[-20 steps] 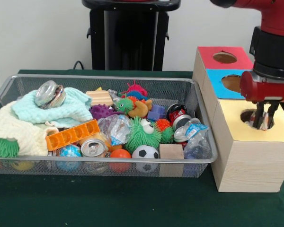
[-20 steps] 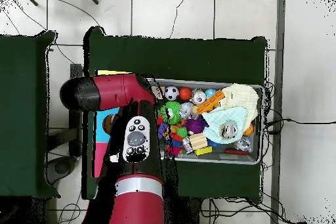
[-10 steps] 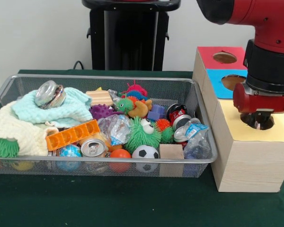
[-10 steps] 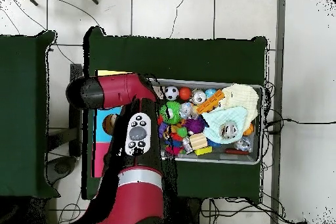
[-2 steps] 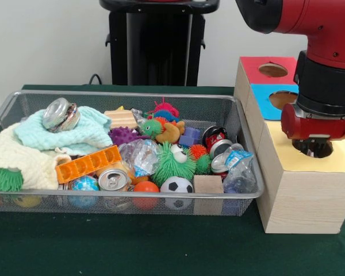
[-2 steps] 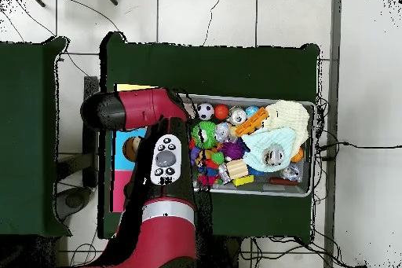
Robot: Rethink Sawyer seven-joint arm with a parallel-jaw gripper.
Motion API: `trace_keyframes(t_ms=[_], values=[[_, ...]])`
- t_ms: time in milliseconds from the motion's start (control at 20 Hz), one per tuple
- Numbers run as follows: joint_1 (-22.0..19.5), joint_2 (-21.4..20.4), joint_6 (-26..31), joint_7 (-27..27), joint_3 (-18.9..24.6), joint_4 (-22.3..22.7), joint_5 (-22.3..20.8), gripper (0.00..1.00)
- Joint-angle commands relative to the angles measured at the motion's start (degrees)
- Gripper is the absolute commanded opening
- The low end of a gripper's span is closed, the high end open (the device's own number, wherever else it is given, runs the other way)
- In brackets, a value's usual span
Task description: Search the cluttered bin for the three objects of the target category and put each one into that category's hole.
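Front view: tool (image 5: 317, 150) sunk in the yellow hole (image 5: 314, 147).
Its grip cannot be told; mesh bin (image 5: 245, 167) sits just beside the box (image 5: 302, 198).

Gripper (image 5: 313, 150) tips inside yellow hole (image 5: 328, 150)

dark green table cloth (image 5: 132, 247) under everything, black stand (image 5: 155, 43) at the back by a white wall (image 5: 46, 40), tiled floor (image 6: 235, 13) w/ thin black cables (image 6: 345, 145) around the table
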Motion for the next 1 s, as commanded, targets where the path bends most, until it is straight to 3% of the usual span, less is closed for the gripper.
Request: trace_keyframes(t_ms=[50, 1000], values=[[-1.9, 0.8, 0.3, 6.5, 1.5, 3.2, -0.7, 0.00], [-1.9, 0.6, -1.0, 6.9, 1.5, 4.9, -1.2, 0.00]])
